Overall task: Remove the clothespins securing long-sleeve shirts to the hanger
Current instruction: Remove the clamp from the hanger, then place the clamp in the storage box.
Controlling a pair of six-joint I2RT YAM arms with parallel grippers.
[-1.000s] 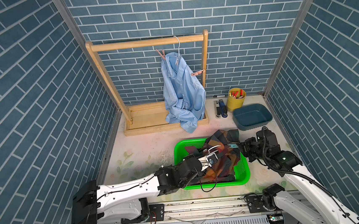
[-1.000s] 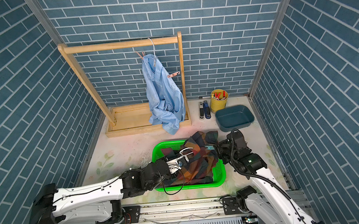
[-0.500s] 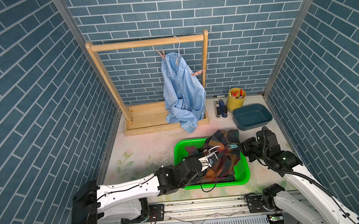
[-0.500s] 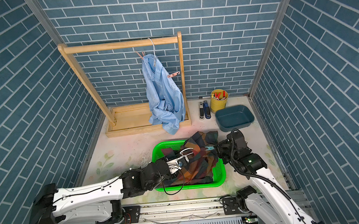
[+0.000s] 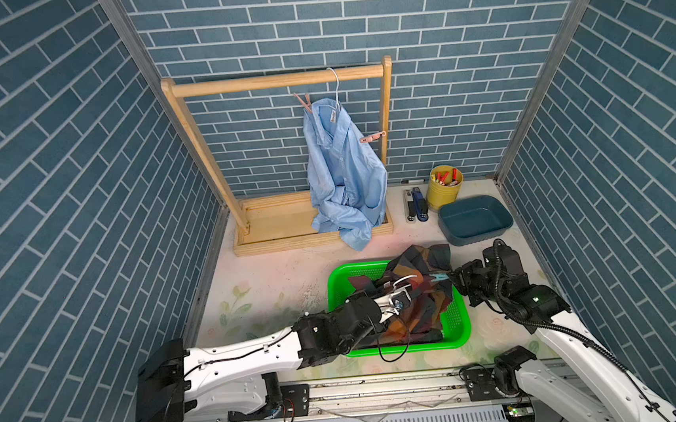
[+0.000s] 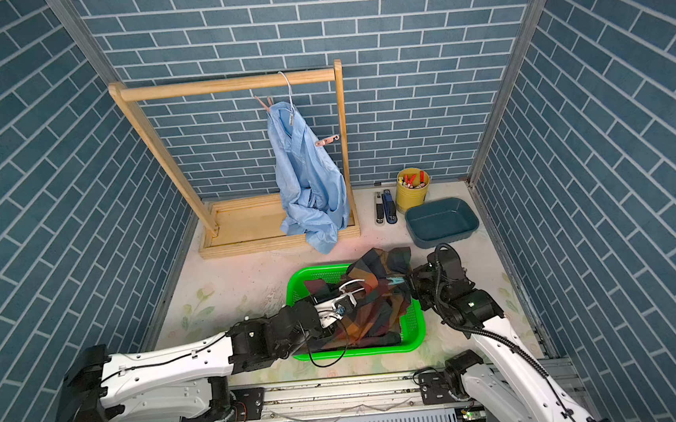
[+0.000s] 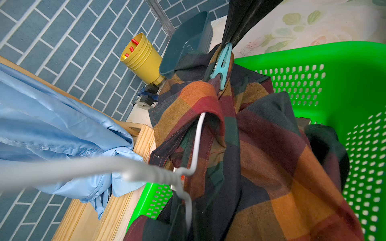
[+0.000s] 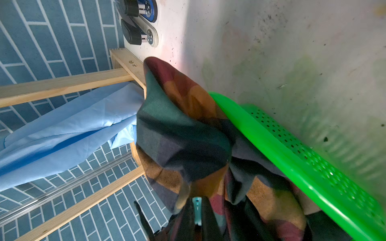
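Since the right jaws have just clamped the teal plastic clothespin (image 5: 437, 277) at two o'clock of the green plastic basket (image 5: 353, 267), removal can begin; left jaws grip the white wire hanger (image 7: 195, 144)

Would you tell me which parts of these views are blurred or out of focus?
In the left wrist view the white hanger wire near the lens is smeared, while the teal clothespin is sharp; in the right wrist view the green basket rim softens; both top views look sharp.
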